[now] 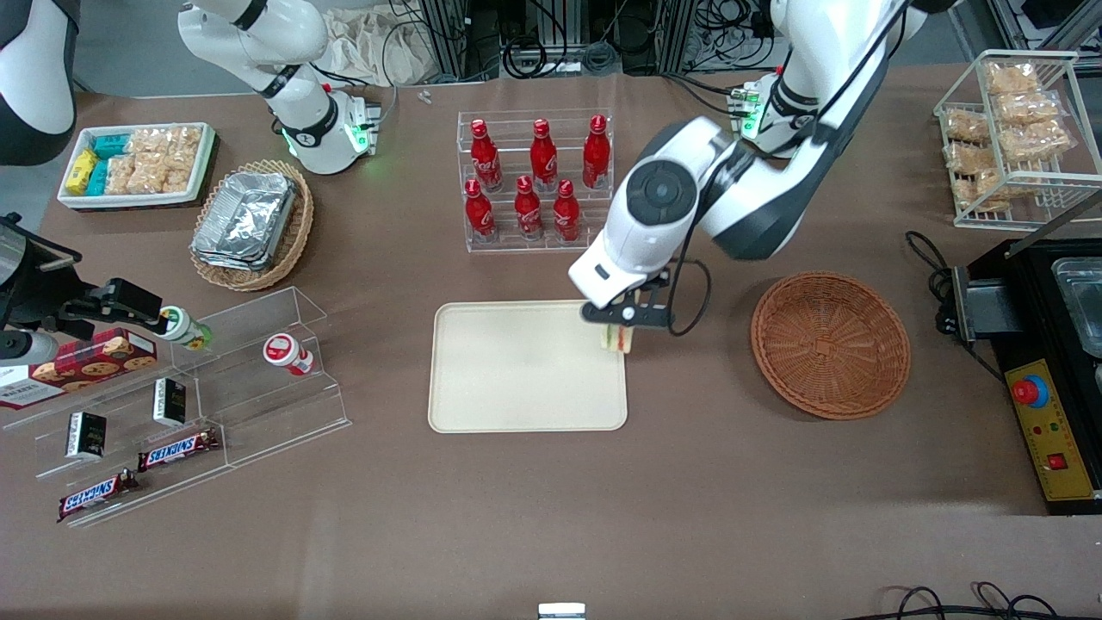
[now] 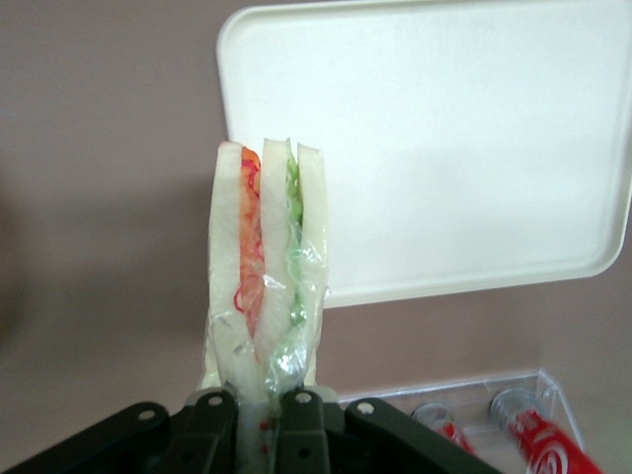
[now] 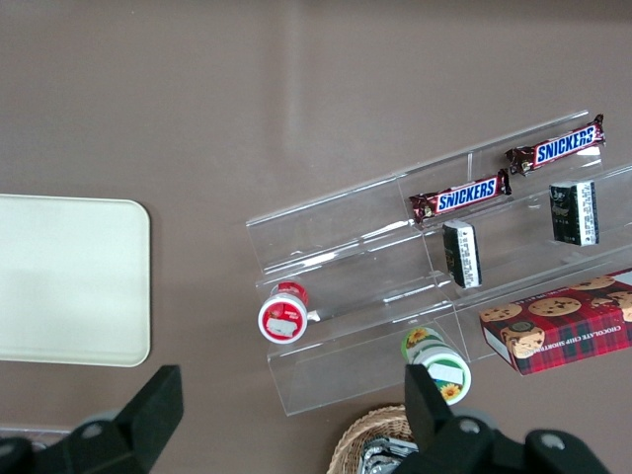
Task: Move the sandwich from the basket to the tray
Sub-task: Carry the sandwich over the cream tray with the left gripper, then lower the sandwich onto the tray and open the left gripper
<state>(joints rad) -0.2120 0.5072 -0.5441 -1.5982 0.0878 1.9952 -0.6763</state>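
My left gripper [image 1: 622, 320] is shut on the sandwich [image 1: 616, 338], a plastic-wrapped wedge of pale bread with orange, red and green filling. It holds the sandwich above the edge of the cream tray [image 1: 516, 370] that faces the basket. In the left wrist view the sandwich [image 2: 265, 267] stands between the black fingers [image 2: 301, 430], partly over the tray's [image 2: 444, 138] rim. The round reddish-brown wicker basket [image 1: 831, 344] sits toward the working arm's end and holds nothing. The tray also shows in the right wrist view [image 3: 69, 281].
A clear rack of red cola bottles [image 1: 534, 181] stands farther from the front camera than the tray. A tan wicker basket with foil containers [image 1: 250, 226], a white snack tray [image 1: 138, 164] and a clear stepped stand with snacks [image 1: 172, 405] lie toward the parked arm's end. A wire rack [image 1: 1012, 138] and a black box [image 1: 1046, 362] lie past the basket.
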